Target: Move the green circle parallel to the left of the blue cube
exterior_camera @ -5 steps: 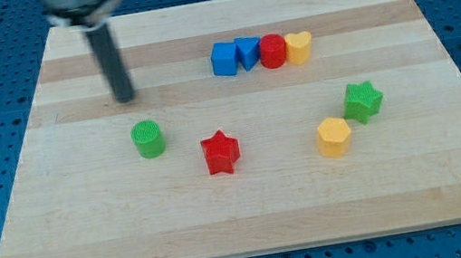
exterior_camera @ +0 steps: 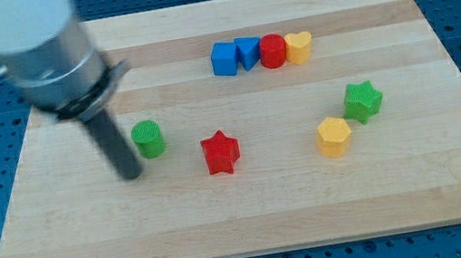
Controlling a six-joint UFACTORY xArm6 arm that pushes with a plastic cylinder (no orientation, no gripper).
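The green circle (exterior_camera: 149, 138) lies on the wooden board (exterior_camera: 252, 208), left of centre. The blue cube (exterior_camera: 224, 59) sits near the view's top, at the left end of a row of touching blocks. My tip (exterior_camera: 131, 174) rests on the board just below and left of the green circle, close beside it; I cannot tell whether they touch. The rod rises up and left to the arm's grey body (exterior_camera: 40, 48), which covers the board's top left part.
Right of the blue cube stand a blue triangular block (exterior_camera: 247, 51), a red circle (exterior_camera: 273, 50) and a yellow heart (exterior_camera: 299, 45). A red star (exterior_camera: 221, 152) lies right of the green circle. A yellow hexagon (exterior_camera: 334, 136) and a green star (exterior_camera: 362, 100) lie at the right.
My tip has moved toward the view's bottom, from above and left of the green circle to below and left of it. The blocks have not moved.
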